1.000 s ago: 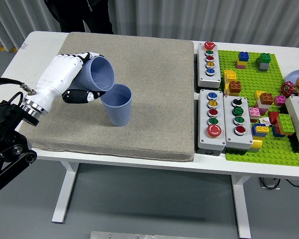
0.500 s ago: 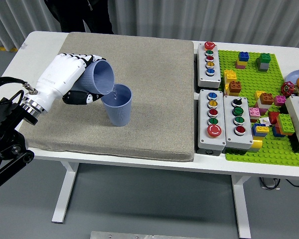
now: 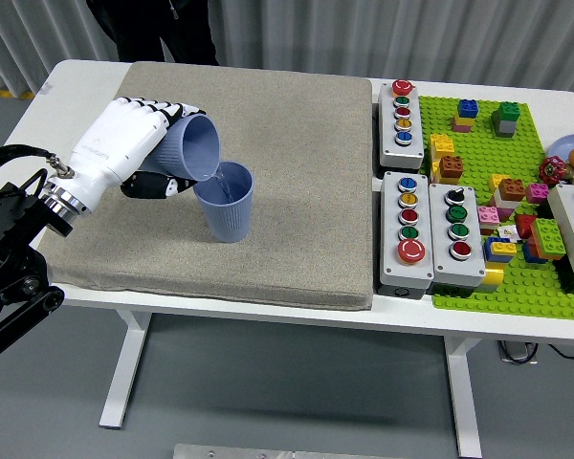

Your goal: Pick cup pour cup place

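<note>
My left hand [image 3: 139, 148] is shut on a ribbed blue cup [image 3: 193, 148], holding it tipped on its side with the mouth facing right and down. Its lip hangs just over the rim of a second blue cup [image 3: 226, 201], which stands upright on the grey mat [image 3: 297, 143]. A thin stream runs from the tilted cup into the upright one. The white hand covers the back of the held cup. My right arm does not show.
Right of the mat stand grey button boxes [image 3: 403, 112] [image 3: 410, 232] [image 3: 455, 237]. A green baseplate [image 3: 517, 277] with several coloured bricks fills the right end. A person in dark clothes [image 3: 153, 29] stands at the far side.
The held cup has tipped further. The standing cup has not moved.
</note>
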Motion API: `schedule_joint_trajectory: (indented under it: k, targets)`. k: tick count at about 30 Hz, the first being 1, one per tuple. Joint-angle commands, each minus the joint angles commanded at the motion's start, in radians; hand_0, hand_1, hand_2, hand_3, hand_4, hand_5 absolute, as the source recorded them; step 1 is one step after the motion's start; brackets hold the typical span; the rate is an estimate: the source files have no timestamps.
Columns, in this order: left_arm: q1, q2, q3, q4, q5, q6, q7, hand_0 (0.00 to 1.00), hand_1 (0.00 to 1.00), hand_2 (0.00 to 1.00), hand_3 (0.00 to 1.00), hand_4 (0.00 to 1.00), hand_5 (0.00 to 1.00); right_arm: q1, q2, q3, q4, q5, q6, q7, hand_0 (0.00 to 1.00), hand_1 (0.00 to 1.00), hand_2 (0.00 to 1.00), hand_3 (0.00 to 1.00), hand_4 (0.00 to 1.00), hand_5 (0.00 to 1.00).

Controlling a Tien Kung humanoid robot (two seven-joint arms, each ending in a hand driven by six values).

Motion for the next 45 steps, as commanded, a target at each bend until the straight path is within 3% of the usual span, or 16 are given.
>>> schedule_joint_trajectory:
  k: [45]
  targets:
    - [-0.079,0.053,0.098,0.022,0.068,-0.009,0.033,0.505,0.554,0.651,0.561,0.761,0.215,-0.004,-0.001,-0.009,0.000,0.007,-0.005,0.001,0.706,0.633,0.582,0.569,0.002,0.059]
